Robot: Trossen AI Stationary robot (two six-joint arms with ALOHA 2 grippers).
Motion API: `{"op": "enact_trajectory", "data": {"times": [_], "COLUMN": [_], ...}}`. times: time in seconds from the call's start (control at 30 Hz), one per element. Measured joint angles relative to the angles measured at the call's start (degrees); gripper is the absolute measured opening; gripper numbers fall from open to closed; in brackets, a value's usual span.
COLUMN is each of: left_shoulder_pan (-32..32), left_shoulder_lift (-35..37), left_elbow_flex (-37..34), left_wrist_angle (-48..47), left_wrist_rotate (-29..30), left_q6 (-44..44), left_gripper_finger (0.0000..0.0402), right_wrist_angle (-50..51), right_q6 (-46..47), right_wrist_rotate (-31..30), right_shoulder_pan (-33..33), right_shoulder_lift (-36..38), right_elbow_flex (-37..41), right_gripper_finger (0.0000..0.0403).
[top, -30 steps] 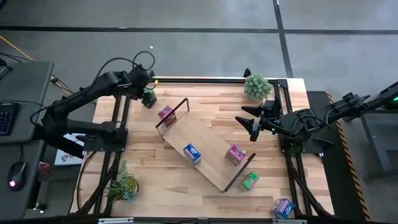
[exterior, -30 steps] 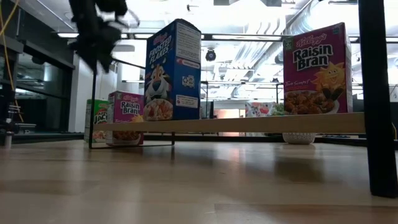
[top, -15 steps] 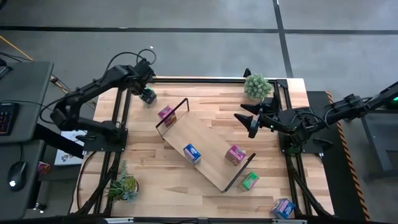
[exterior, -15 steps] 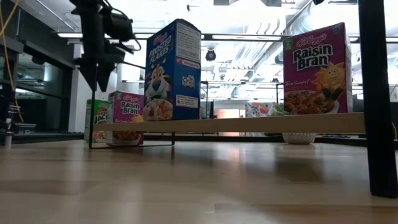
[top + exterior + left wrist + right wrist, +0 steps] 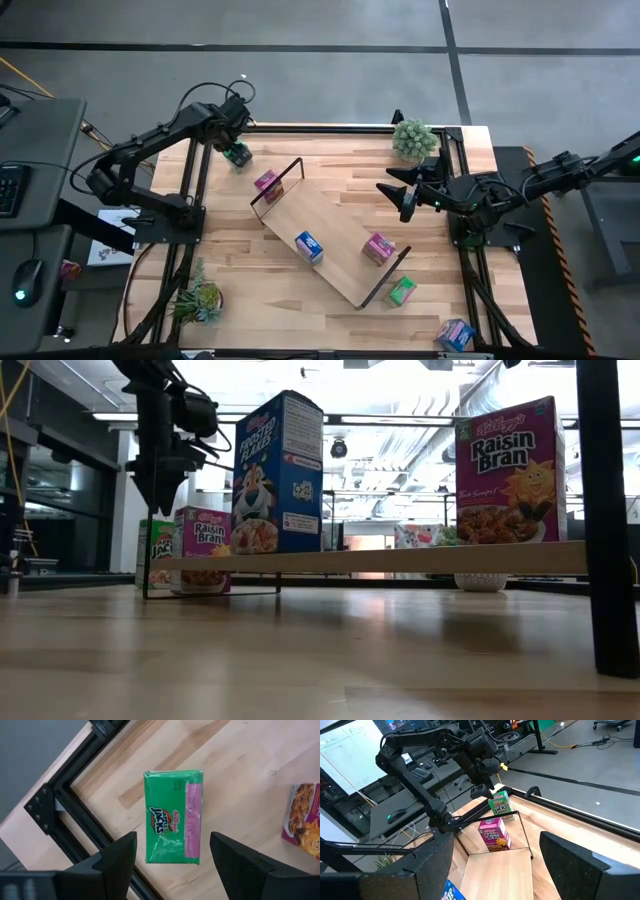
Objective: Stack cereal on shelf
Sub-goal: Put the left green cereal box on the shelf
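A green cereal box (image 5: 172, 815) stands upright on the table near its far left corner (image 5: 240, 157). My left gripper (image 5: 172, 857) hangs open above it, pointing down, one finger to each side of the box top without touching (image 5: 160, 485). On the shelf (image 5: 330, 235), which lies slantwise mid-table, stand a blue box (image 5: 309, 245) and a pink box (image 5: 378, 247). Another pink box (image 5: 267, 182) stands on the table at the shelf's far-left end. My right gripper (image 5: 405, 203) waits open in the air, right of the shelf.
A second green box (image 5: 403, 290) stands by the shelf's near-right wire frame, and a blue box (image 5: 455, 333) sits at the near right corner. Potted plants stand at the far right (image 5: 413, 138) and near left (image 5: 200, 300). A black frame rail (image 5: 75, 815) runs close beside the green box.
My left gripper has sunk toward the green box near the far left corner. It has rolled and tipped from a slant to pointing almost straight down, its fingers still apart. The boxes and the shelf have not moved.
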State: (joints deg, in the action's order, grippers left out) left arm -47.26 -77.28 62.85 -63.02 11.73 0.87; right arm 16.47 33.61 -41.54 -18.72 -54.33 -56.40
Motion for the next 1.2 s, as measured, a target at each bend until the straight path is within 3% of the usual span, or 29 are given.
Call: {"op": "enact_trajectory", "data": {"times": [0.23, 0.53, 0.67, 0.93, 1.2], "left_shoulder_pan": [0.0, 0.2, 0.5, 0.2, -2.2], "left_shoulder_lift": [0.0, 0.0, 0.0, -0.2, -5.5], "left_elbow_flex": [0.0, 0.0, 0.0, -0.1, -0.2], "left_wrist_angle": [0.9, 1.6, 0.3, 4.2, 3.3], "left_wrist_rotate": [0.1, -0.1, -0.4, -0.5, -2.4], "left_q6": [1.8, 3.6, -0.5, -0.7, -0.7], "left_gripper_finger": [0.0252, 0.0314, 0.0315, 0.0316, 0.0315], "right_wrist_angle": [0.0, 0.0, 0.0, 0.0, 0.0], "right_q6": [0.0, 0.2, 1.5, 1.5, 2.4], "right_wrist_rotate": [0.0, 0.0, -0.3, -0.3, -0.3], "right_shoulder_pan": [0.0, 0.0, 0.0, 0.0, 0.0], "right_shoulder_lift": [0.0, 0.0, 0.0, 0.0, 0.0], "right_elbow_flex": [0.0, 0.0, 0.0, 0.0, 0.0], "right_gripper_finger": [0.0288, 0.0288, 0.0288, 0.0288, 0.0288]}}
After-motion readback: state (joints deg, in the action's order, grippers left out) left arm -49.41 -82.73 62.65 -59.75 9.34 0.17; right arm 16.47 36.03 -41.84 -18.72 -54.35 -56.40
